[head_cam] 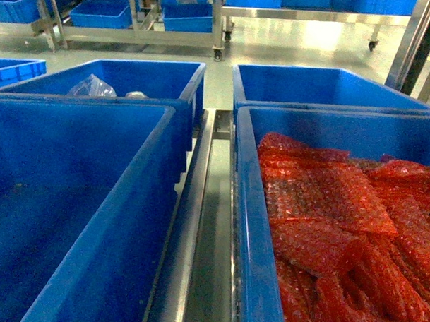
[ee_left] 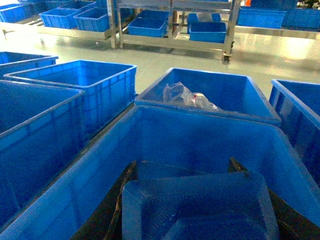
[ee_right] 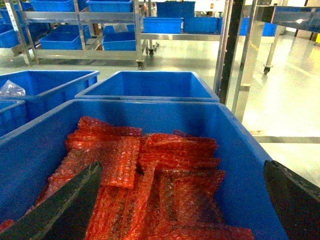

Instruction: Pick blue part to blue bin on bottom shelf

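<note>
The left gripper [ee_left: 200,210] holds a blue part [ee_left: 200,205] over the near-left bin [ee_left: 65,200]: judged the placing step, so next comes lowering and release. The right gripper [ee_right: 180,200], jaws wide, hangs over red bubble wrap [ee_right: 150,165].

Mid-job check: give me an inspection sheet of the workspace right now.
Surface: steel centre rail between the bins; rollers hidden.
Job's things: blue part in the left gripper, over the near left bin.
Clutter: red bubble-wrap bags fill the near right bin; clear plastic bag in the far left bin.
Grippers: left appears shut on the blue part; right gripper open above the red bags.
Cables: nothing seen.
Surroundings: wheeled racks holding blue bins, pale floor.
</note>
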`<state>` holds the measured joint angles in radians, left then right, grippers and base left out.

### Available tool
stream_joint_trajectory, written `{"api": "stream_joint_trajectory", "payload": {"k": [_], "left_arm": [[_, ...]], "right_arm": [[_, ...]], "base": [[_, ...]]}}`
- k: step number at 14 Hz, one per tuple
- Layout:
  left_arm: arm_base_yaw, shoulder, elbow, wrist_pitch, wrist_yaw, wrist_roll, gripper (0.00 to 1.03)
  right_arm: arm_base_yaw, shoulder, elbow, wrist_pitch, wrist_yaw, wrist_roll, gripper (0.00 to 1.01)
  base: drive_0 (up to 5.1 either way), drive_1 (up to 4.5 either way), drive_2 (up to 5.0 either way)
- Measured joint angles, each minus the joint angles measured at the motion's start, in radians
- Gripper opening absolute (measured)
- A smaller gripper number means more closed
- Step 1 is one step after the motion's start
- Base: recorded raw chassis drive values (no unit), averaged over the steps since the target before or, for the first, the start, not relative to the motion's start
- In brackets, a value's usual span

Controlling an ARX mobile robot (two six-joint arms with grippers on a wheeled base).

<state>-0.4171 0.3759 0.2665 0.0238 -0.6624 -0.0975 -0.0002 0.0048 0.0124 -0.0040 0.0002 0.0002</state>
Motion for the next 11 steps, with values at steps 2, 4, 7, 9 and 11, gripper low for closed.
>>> {"api": "stream_joint_trajectory", "payload": {"k": [2,4,7,9,11], "left_arm": [[0.000,0.000,0.000,0.000,0.000,0.000,0.44],[0.003,0.200,0.068,0.047,0.171,-0.031,0.44],[0.037,0.319,0.082,0.114,0.215,-0.014,1.00],[0.034,0.281,0.082,0.093,0.198,-0.011,0.98],[0.037,0.241,0.082,0.066,0.187,-0.012,0.97]], "right_arm": [[0.000,0.000,0.000,0.000,0.000,0.000,0.98],[0.000,0.000,0.000,0.000,0.000,0.000,0.98],[0.000,0.000,0.000,0.000,0.000,0.000,0.98],[0.000,0.000,0.000,0.000,0.000,0.000,0.98],[0.000,0.000,0.000,0.000,0.000,0.000,0.98]], "base": [[0.0,0.00,0.0],[0.0,0.00,0.0],[0.0,0.00,0.0],[0.0,0.00,0.0],[0.0,0.00,0.0]]}}
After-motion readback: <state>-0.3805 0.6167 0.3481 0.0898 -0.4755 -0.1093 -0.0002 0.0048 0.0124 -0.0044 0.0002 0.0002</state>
